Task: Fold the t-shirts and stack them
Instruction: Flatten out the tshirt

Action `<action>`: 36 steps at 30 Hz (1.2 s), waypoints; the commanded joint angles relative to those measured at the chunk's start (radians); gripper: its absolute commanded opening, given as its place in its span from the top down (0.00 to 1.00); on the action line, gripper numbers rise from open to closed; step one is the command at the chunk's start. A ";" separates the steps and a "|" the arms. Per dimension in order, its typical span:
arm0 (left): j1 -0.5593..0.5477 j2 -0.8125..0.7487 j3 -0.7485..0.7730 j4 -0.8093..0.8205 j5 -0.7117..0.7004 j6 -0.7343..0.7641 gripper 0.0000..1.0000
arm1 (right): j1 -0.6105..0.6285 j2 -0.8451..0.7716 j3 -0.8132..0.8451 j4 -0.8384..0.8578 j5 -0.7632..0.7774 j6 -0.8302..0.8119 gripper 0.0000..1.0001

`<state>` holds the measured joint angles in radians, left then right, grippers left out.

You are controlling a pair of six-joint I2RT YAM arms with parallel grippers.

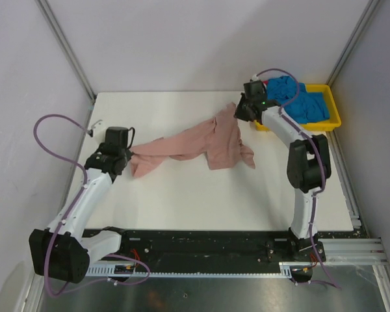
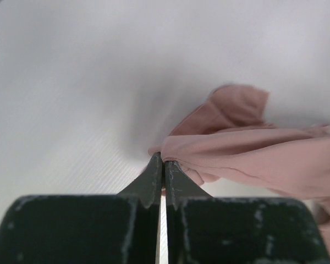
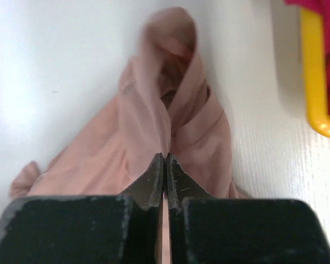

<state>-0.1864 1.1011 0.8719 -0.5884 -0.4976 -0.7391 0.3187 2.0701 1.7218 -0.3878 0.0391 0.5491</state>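
A dusty pink t-shirt (image 1: 208,146) is stretched in a crumpled band across the white table (image 1: 182,195), between my two grippers. My left gripper (image 1: 127,156) is shut on its left end; in the left wrist view the closed fingertips (image 2: 157,165) pinch a fold of the pink shirt (image 2: 253,154). My right gripper (image 1: 242,110) is shut on the shirt's upper right end; in the right wrist view the pink shirt (image 3: 154,126) rises in a ridge from my closed gripper (image 3: 165,159). A bright blue shirt (image 1: 302,101) lies in the yellow tray (image 1: 335,120), with a bit of red shirt (image 3: 324,16) showing in the right wrist view.
The yellow tray stands at the table's back right corner, right behind my right gripper; its rim shows in the right wrist view (image 3: 313,82). Light walls and metal posts (image 1: 65,45) enclose the table on three sides. A small metal bracket (image 1: 94,125) sits on my left arm.
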 commanded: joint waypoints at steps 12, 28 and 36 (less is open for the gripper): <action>0.013 -0.226 0.250 0.001 -0.151 0.173 1.00 | -0.171 -0.725 -0.005 -0.219 -0.019 0.027 1.00; 0.013 -0.435 0.142 -0.042 -0.083 0.062 1.00 | -0.206 -1.023 -0.198 -0.214 -0.106 0.027 1.00; 0.090 -0.016 0.477 0.148 -0.043 0.069 1.00 | -0.173 -0.711 -0.036 0.074 -0.133 0.098 1.00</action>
<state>-0.1677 0.9234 1.1397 -0.5991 -0.5457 -0.6556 0.1268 1.2148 1.5452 -0.5228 -0.0780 0.6037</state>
